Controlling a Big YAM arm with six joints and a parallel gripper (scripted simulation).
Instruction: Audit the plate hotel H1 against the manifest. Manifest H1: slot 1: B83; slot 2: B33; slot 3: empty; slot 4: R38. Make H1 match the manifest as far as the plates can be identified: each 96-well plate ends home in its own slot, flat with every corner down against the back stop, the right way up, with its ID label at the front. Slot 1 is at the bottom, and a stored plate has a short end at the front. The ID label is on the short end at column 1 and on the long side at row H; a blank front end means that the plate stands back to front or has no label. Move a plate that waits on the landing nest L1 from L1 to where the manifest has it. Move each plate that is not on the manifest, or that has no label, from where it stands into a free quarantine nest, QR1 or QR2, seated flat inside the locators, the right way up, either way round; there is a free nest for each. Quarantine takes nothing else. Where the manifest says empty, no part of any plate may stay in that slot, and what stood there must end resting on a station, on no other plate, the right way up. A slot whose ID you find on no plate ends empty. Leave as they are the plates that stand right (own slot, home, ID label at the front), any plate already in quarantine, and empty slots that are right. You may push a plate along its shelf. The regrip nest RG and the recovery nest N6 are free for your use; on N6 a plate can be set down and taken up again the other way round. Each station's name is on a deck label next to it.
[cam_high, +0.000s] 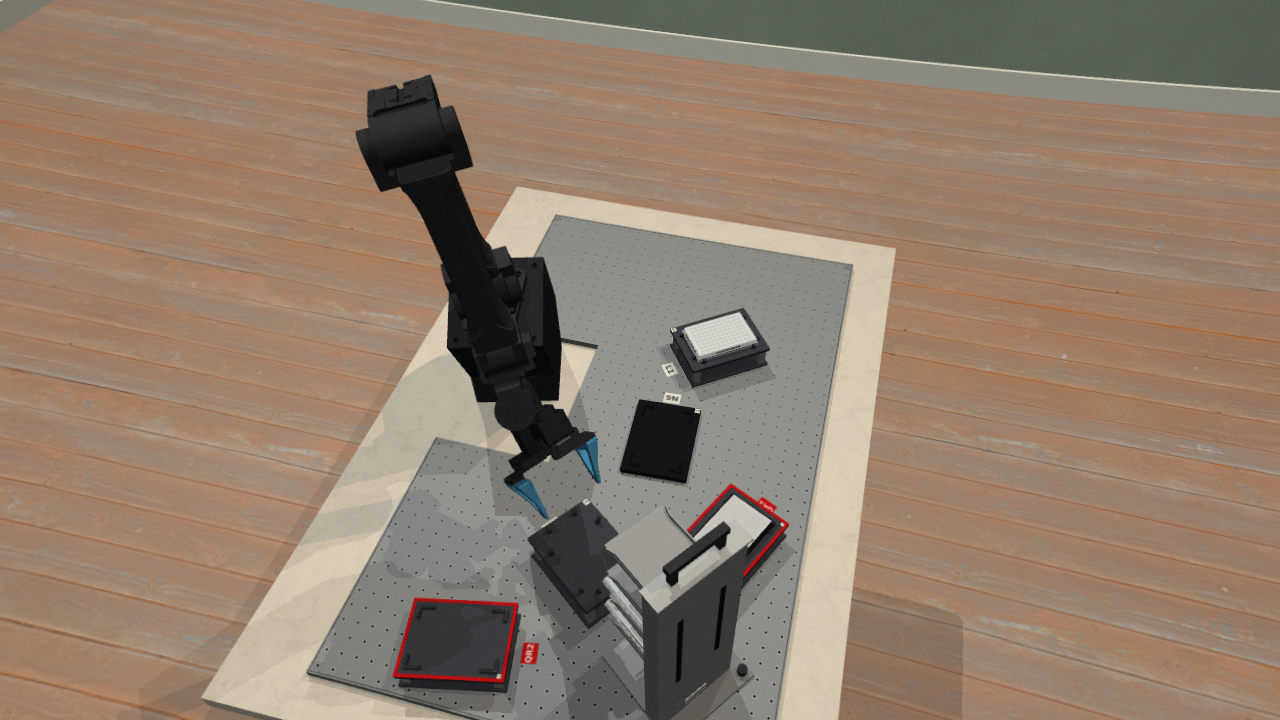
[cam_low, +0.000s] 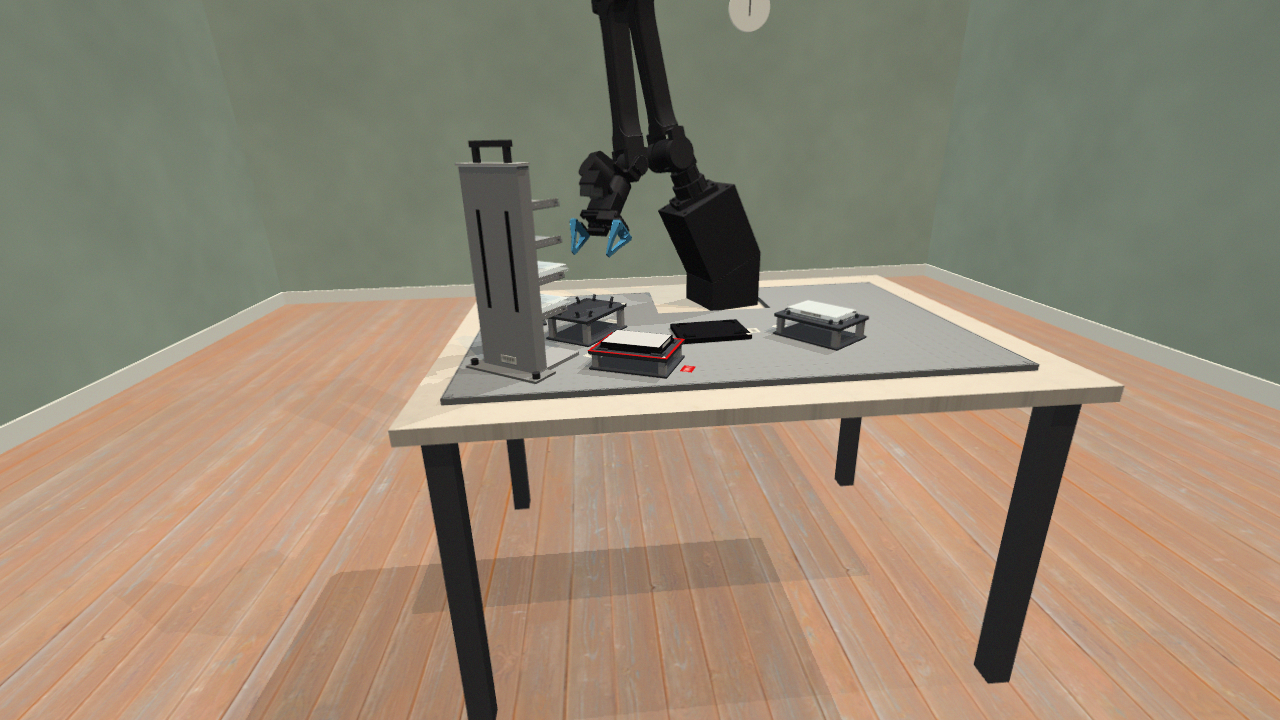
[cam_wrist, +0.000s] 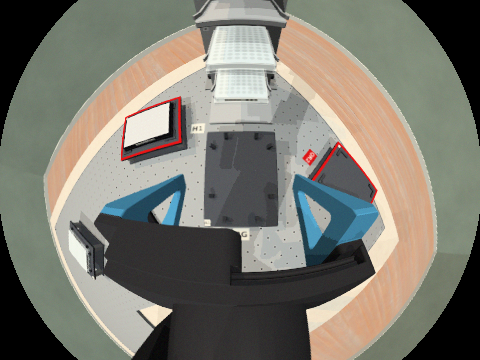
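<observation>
The plate hotel H1 (cam_high: 689, 617) stands at the near end of the deck; it also shows in the exterior view (cam_low: 501, 268). In the wrist view a white plate (cam_wrist: 240, 50) lies on a lower shelf with another plate (cam_wrist: 240, 83) on the shelf below it. The upper shelves (cam_wrist: 240, 12) look bare. No ID label on the plates is readable. A plate (cam_high: 720, 338) sits on the landing nest L1. A plate (cam_high: 741, 523) sits in the red-framed nest QR1. My gripper (cam_high: 554, 474) is open and empty in the air, facing the hotel's front above the regrip nest RG (cam_high: 572, 555).
The red-framed nest QR2 (cam_high: 456, 640) holds nothing. The flat black nest N6 (cam_high: 662, 438) holds nothing. RG has upright pins (cam_low: 586, 308). The arm's base (cam_high: 510, 331) stands behind the gripper.
</observation>
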